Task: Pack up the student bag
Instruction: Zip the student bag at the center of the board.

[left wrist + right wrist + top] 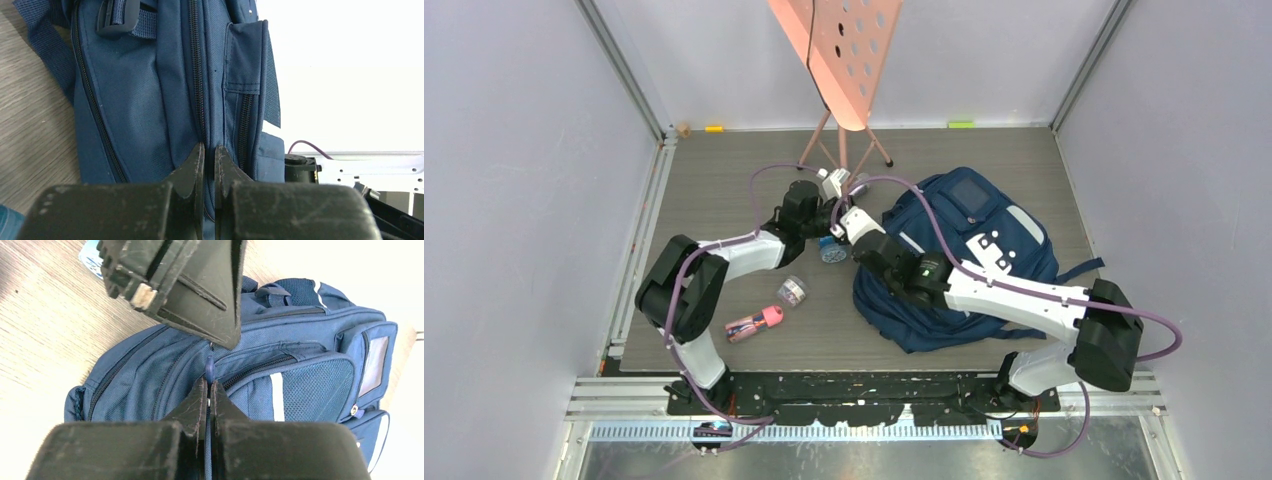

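Arms (734, 255) converge on student bag (944, 215), left pincer (209, 150) pinching fabric, right pincer (209, 383) clamping zipper pull (209, 365)

Student bag (969, 215) right; jar (792, 290), case (754, 323) left of it.

Left arm (724, 255): you'll see white link shells between black joint housings.
Right arm (1014, 295): same white-and-black build, with a small green light on its forearm.
Cables (752, 190): purple, one running along each arm.
Left gripper (209, 150): your wrist view shows dark, scuffed wedge-shaped fingers.
Right gripper (208, 385): matching dark, scratched fingers.
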You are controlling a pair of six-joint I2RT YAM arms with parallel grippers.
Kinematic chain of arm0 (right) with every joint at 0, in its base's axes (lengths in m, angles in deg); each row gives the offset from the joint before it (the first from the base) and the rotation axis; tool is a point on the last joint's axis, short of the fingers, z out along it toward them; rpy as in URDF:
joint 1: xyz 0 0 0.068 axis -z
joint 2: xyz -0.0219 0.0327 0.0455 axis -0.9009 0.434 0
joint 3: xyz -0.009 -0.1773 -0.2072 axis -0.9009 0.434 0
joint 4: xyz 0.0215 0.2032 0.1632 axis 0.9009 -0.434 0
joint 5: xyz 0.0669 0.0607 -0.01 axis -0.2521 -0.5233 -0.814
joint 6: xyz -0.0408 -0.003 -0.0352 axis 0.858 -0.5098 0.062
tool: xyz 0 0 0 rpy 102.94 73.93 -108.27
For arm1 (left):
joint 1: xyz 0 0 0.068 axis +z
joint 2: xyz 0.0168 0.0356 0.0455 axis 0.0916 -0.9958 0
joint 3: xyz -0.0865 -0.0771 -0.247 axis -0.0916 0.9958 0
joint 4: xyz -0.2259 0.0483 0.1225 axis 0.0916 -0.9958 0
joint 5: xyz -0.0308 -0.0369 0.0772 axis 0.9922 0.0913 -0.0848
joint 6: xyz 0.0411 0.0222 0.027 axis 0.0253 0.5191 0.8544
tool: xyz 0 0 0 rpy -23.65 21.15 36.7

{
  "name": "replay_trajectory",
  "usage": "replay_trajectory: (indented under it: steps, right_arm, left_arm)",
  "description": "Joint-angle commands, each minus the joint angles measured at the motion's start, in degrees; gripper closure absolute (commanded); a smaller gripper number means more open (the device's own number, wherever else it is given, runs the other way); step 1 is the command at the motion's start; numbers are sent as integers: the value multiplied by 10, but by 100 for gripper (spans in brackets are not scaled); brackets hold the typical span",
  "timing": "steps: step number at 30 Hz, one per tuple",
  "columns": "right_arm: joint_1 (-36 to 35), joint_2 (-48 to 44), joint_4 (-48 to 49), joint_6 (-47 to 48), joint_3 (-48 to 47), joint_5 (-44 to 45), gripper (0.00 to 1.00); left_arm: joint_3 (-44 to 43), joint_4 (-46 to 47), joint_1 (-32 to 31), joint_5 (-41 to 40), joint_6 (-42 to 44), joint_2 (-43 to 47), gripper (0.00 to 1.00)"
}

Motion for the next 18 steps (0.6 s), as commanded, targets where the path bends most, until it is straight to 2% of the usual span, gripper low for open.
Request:
replay_trajectory:
  steps: [1, 9, 14, 18]
  right_arm:
    - [-47, 22, -88, 26, -31, -39, 99]
    - [-80, 16, -101, 29, -136, -76, 99]
    - [-80, 25, -101, 60, -106, -60, 99]
    - [-80, 36, -116, 45, -67, 3, 99]
  left_arm:
    - [-59, 89, 42, -61, 19, -7, 100]
    - [-63, 92, 42, -57, 28, -26, 100]
    - [-67, 92, 42, -59, 30, -26, 100]
    - [-71, 85, 43, -60, 37, -21, 100]
